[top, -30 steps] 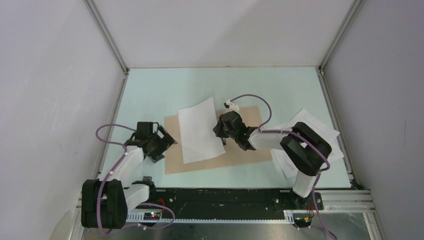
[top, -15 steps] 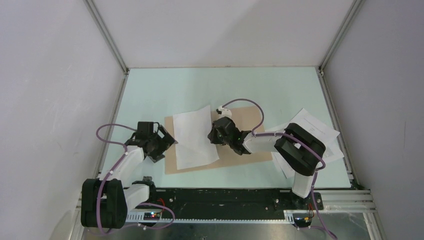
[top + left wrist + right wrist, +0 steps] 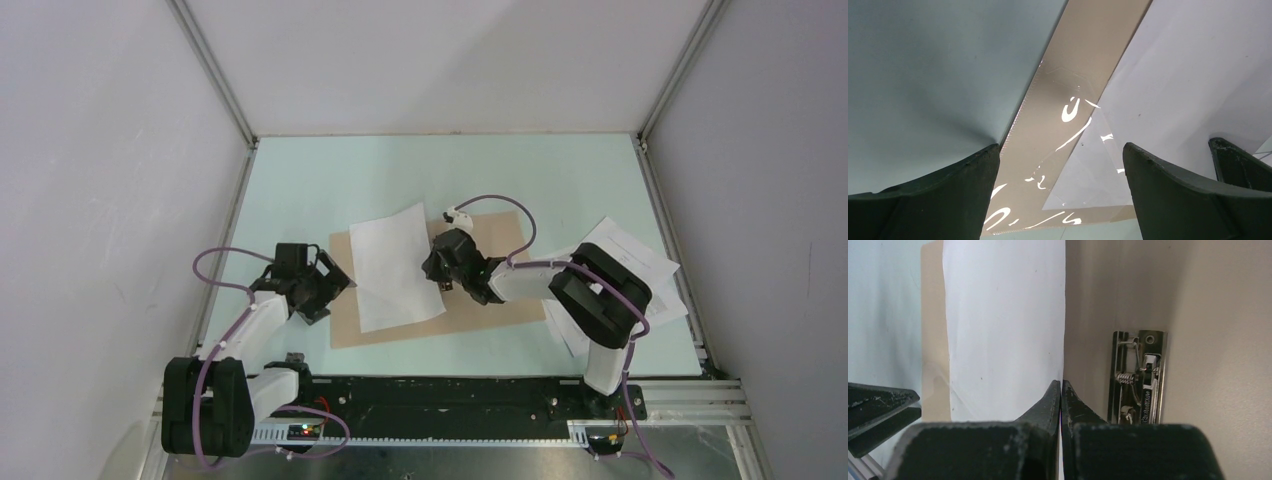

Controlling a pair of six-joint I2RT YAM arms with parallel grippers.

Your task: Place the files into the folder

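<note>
The tan folder (image 3: 500, 300) lies open and flat in the middle of the table, with its metal spine clip (image 3: 1138, 375) showing in the right wrist view. One white sheet (image 3: 395, 265) lies slanted over the folder's left leaf. My right gripper (image 3: 441, 282) is shut on that sheet's right edge (image 3: 1061, 385). My left gripper (image 3: 332, 292) is open and empty, low over the folder's left edge, and the sheet's near corner (image 3: 1088, 185) lies between its fingers. The other files (image 3: 625, 262) are a loose pile at the right.
The pile of sheets lies partly under the right arm's elbow (image 3: 600, 295). The folder's left leaf (image 3: 1083, 60) is glossy with bright glare. White walls and metal frame posts (image 3: 212, 70) close in the table on three sides.
My right gripper dragged the sheet slightly left on the folder, then back a little to the right. The left arm has not moved.
</note>
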